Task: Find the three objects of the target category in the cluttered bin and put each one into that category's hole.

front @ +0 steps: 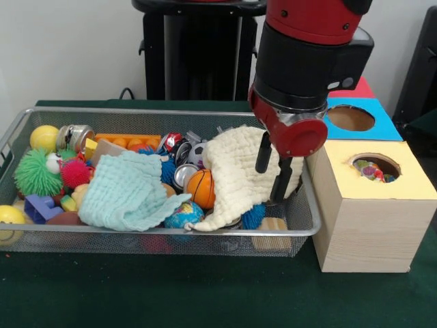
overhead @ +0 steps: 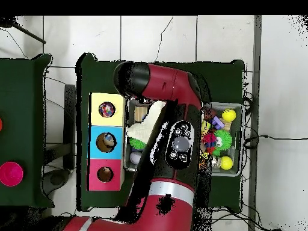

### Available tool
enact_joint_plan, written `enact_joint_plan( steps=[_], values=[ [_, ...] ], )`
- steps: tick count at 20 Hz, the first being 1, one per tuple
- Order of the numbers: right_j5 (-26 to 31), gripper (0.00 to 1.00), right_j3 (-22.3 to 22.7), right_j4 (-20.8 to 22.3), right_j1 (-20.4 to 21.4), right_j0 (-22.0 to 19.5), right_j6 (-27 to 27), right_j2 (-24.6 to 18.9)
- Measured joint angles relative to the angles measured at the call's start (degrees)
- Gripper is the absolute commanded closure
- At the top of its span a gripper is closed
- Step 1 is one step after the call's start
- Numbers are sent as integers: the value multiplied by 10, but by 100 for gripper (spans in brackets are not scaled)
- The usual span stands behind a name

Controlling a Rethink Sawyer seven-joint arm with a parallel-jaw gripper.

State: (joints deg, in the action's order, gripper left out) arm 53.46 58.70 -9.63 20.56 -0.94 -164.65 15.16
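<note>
My gripper [front: 270, 184] hangs open over the right end of the wire-mesh bin [front: 157, 238], its fingers in front of a cream waffle cloth [front: 235, 171] and holding nothing. No polka-dot cloth shows among the clutter in the bin. The hole [front: 375, 166] of the yellow-topped box [front: 372, 225] stands just right of the bin, and dotted multicoloured cloth [front: 371, 170] lies inside it. In the overhead view the arm covers most of the bin [overhead: 233, 139]. The hole [overhead: 107, 109] there also shows coloured cloth inside.
A mint cloth [front: 126, 195], a basketball [front: 200, 188], a green spiky ball [front: 35, 172], a yellow ball [front: 44, 137], cans and blocks fill the bin. The blue-topped box [front: 351, 117] and the red-topped box [front: 360, 89] stand behind the yellow one.
</note>
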Motion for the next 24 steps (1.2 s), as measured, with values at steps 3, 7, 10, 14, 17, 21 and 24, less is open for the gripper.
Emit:
enact_joint_plan(
  steps=[3, 7, 10, 14, 17, 21, 24],
  values=[
    [-11, 0, 4, 1, 1, -6, 0, -10],
    [-17, 0, 19, 3, 6, -15, 0, -22],
    [-17, 0, 30, 4, 11, -15, 0, -23],
    [-17, 0, 53, 9, 23, -15, 0, -26],
    [-17, 0, 66, 13, 32, -15, 0, -28],
    [-17, 0, 80, 16, 43, -15, 0, -31],
    [-17, 0, 81, 19, 47, -15, 0, -33]
  ],
)
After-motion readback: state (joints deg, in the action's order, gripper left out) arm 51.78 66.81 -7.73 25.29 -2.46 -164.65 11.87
